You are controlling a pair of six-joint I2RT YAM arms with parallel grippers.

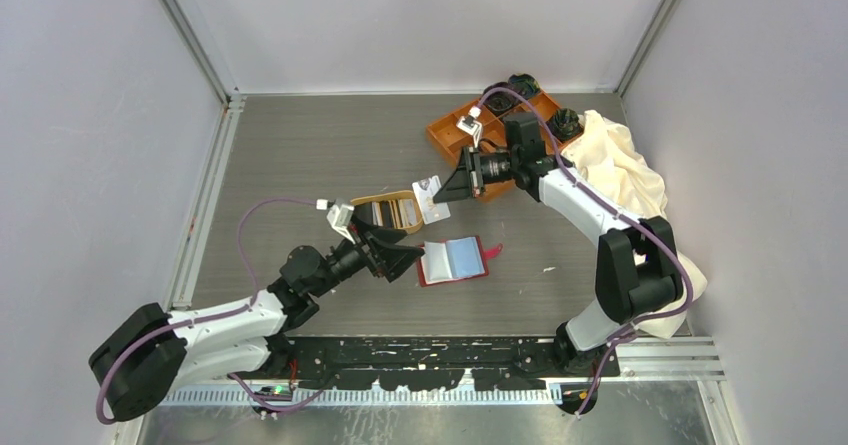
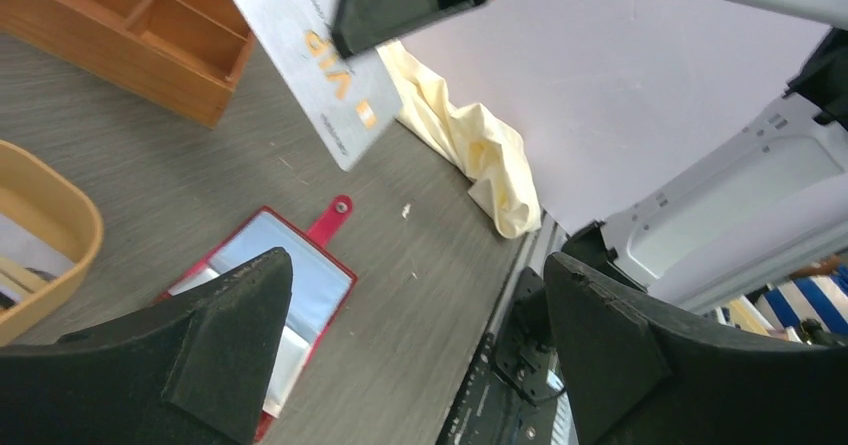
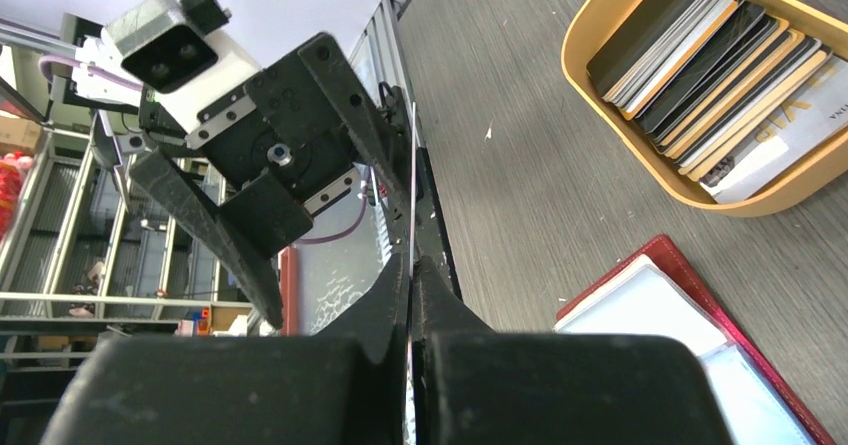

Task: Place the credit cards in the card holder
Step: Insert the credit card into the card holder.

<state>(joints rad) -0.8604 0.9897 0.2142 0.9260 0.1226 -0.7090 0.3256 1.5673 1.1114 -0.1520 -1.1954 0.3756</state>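
The red card holder [image 1: 455,261] lies open on the table, blue lining up, snap tab to the right; it also shows in the left wrist view [image 2: 300,265] and the right wrist view [image 3: 690,285]. My right gripper [image 1: 447,189] is shut on a white-grey credit card [image 1: 430,198] and holds it above the table between the dish and the holder. The card shows its "VIP" face in the left wrist view [image 2: 325,85] and stands edge-on in the right wrist view [image 3: 412,185]. My left gripper [image 1: 398,246] is open and empty, just left of the holder.
An oval tan dish [image 1: 412,200] with several more cards [image 3: 715,70] sits left of the held card. An orange compartment tray [image 1: 447,131] stands at the back right. A cream cloth [image 1: 620,170] lies on the right.
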